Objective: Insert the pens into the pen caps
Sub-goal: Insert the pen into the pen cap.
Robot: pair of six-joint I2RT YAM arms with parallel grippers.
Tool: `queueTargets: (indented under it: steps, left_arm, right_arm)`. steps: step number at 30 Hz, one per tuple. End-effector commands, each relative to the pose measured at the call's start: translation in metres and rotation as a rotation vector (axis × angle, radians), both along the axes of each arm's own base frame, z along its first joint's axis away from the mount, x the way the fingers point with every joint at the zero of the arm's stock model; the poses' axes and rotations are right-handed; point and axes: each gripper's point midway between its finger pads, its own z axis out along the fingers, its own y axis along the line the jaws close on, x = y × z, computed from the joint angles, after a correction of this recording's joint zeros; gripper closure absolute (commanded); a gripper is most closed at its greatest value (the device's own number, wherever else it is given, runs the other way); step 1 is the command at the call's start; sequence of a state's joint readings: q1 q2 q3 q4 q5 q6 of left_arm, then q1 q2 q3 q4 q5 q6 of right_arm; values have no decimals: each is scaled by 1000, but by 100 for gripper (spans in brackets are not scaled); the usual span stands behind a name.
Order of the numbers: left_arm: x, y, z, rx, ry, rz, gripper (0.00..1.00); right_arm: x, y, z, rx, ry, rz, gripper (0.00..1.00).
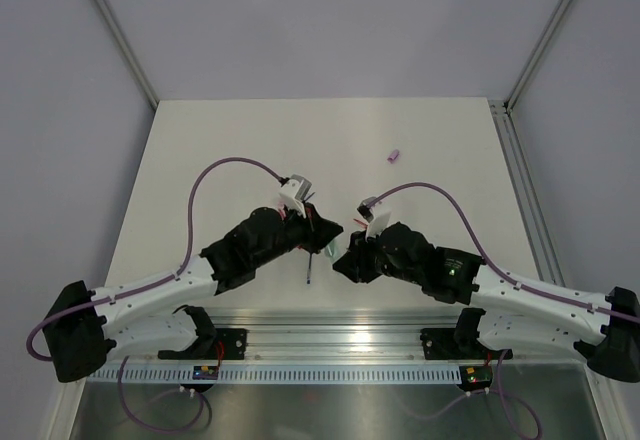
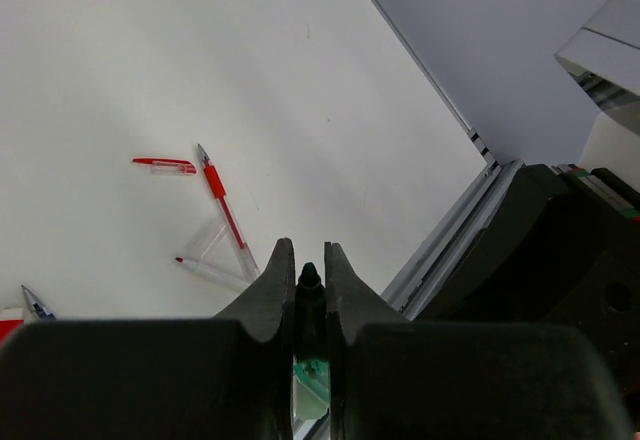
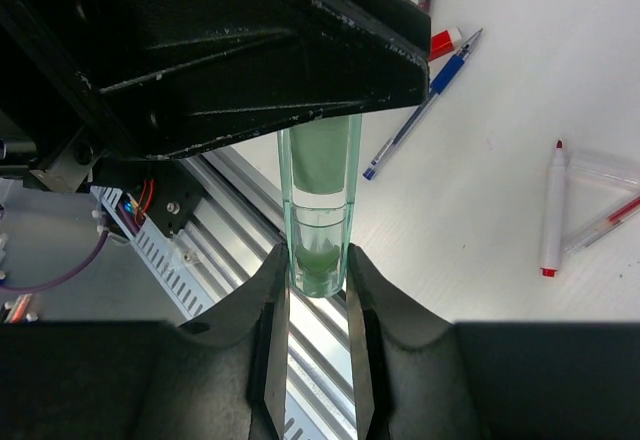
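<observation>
"Green pen [image 3: 320, 160], where is it?"
"Lifted near the front rail [image 1: 330, 322], my left gripper [image 2: 310, 255] clenched on its dark tip, my right gripper [image 3: 318, 260] gripping the clear barrel."
"Others?"
"Red pens [image 2: 225, 210] and a blue pen [image 3: 430, 90] lie loose on the table [image 1: 250, 140]"

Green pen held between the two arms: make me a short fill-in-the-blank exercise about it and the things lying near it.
The thick translucent green pen sits between the jaws of ___ arms. In the top view, the small lilac cap lies nearer the ___ arm. In the right wrist view, the thin stick pen lying nearest the green pen has a ___ grip. Missing words: both; right; blue.
</observation>
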State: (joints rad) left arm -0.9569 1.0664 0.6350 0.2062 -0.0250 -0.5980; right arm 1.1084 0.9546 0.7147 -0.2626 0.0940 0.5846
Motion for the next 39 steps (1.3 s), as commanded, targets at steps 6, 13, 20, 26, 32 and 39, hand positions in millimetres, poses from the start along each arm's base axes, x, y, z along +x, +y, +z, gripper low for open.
queueTargets:
  steps: [6,13,20,26,32,39]
  left_arm:
    - [3,21,23,8,-92,60,100]
    - [-11,25,12,37,-110,-11,100]
    - [-23,31,22,-18,-84,-24,100]
    - [-40,23,45,-165,9,-79,100]
    - [-51,15,52,-243,81,-124,100]
    - [-34,41,62,-232,25,30,100]
  right_arm:
    - [-2,-7,26,29,-23,-39,83]
    - [0,-16,72,122,-87,-64,83]
    - [18,-1,94,119,-139,-102,79]
    - [20,15,101,225,-110,-113,71]
    - [27,20,107,310,-94,-165,73]
    - [16,29,84,258,-57,-102,43]
